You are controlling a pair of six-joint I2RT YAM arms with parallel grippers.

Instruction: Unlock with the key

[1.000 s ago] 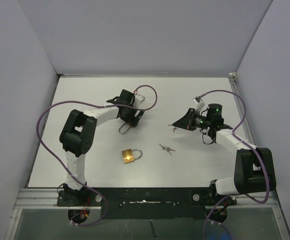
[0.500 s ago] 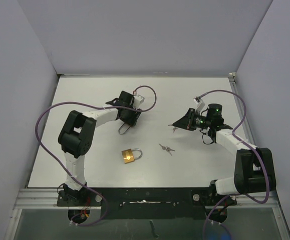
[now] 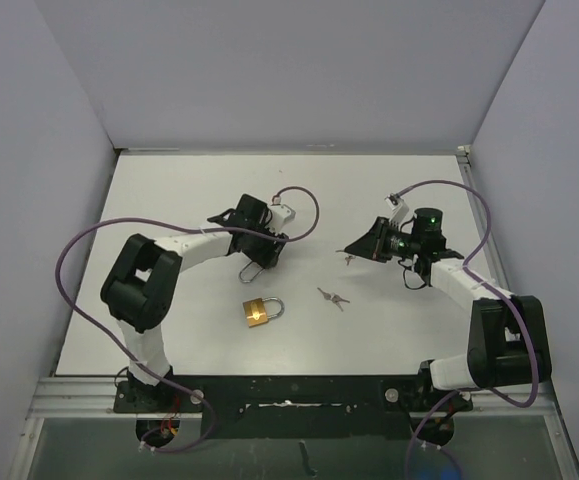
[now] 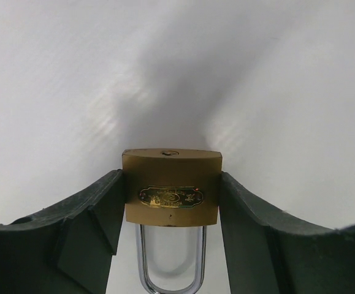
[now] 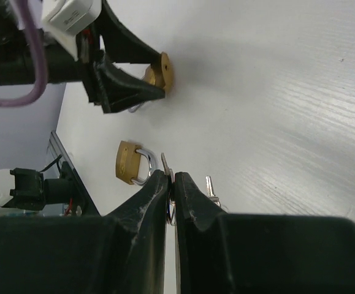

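Note:
My left gripper [image 4: 172, 205] is shut on the sides of a brass padlock [image 4: 171, 171]. The lock's keyhole end points away from the wrist and its steel shackle [image 4: 141, 257] points back towards it. From above, this gripper [image 3: 261, 250] sits left of centre and the shackle [image 3: 251, 272] sticks out below it. My right gripper [image 5: 171, 179] is shut on a small silver key [image 5: 166, 164], whose tip pokes out past the fingertips. In the top view it [image 3: 349, 252] hangs right of centre, pointing left at the held padlock.
A second brass padlock [image 3: 259, 312] lies on the white table nearer the arm bases, also seen from the right wrist [image 5: 128, 162]. Three loose keys [image 3: 332, 297] lie to its right. Grey walls enclose the table on three sides.
The left gripper has closed on the padlock and swung a little towards the table's middle and the near edge, its elbow dropping back. The right arm and its key have not moved.

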